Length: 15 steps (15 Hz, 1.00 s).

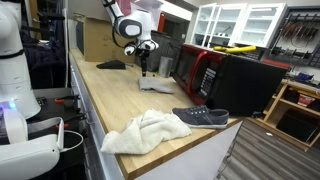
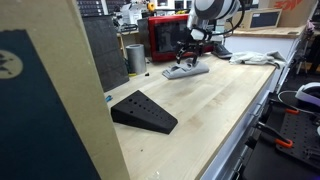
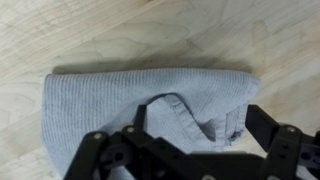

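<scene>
Wrist view shows the tool (image 3: 185, 150) spread wide and empty, the cloth (image 3: 100, 105) flat on the worktop (image 3: 60, 30) directly beneath it. This looks like the approach; a grip would call for lowering straight onto the raised fold (image 3: 175, 103).

Claw (image 2: 187, 60) just above grey cloth (image 2: 188, 71)

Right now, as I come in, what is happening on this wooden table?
A robot arm has its gripper close above a grey cloth that lies folded on the wooden table, with one flap raised in the middle. The jaws stand open and hold nothing. Farther along the table, a white towel lies crumpled beside a dark grey item, and a black wedge sits apart from them.
</scene>
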{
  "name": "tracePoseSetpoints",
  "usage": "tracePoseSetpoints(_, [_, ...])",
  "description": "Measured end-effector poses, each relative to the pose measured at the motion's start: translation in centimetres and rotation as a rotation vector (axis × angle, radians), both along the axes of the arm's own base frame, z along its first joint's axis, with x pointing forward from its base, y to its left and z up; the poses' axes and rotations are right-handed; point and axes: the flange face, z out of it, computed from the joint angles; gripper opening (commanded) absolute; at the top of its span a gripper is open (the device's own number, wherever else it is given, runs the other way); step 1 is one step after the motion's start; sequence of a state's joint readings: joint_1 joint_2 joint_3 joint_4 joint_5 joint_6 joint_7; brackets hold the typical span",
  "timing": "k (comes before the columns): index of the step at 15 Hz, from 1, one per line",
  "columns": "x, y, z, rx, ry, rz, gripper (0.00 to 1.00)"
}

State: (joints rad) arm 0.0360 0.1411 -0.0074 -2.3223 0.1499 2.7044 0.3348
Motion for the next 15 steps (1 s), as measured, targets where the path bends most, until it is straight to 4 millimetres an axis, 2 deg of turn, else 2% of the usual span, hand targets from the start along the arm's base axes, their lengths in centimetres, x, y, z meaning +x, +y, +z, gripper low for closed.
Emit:
tracePoseSetpoints(7, [0.6,-2.0,-1.0,-0.057,-0.054,0.008,1.00])
tracePoseSetpoints(12, [0.7,-2.8,-2.6,-0.062,-0.053,-0.018,1.00])
tracePoseSetpoints(13, [0.7,-3.0,-3.0,-0.063,-0.051,-0.026,0.75])
tracePoseSetpoints(14, [0.7,-3.3,-3.4,-0.064,-0.049,-0.034,0.74])
tracePoseSetpoints(15, [0.7,-3.5,-3.7,-0.065,-0.049,-0.040,0.66])
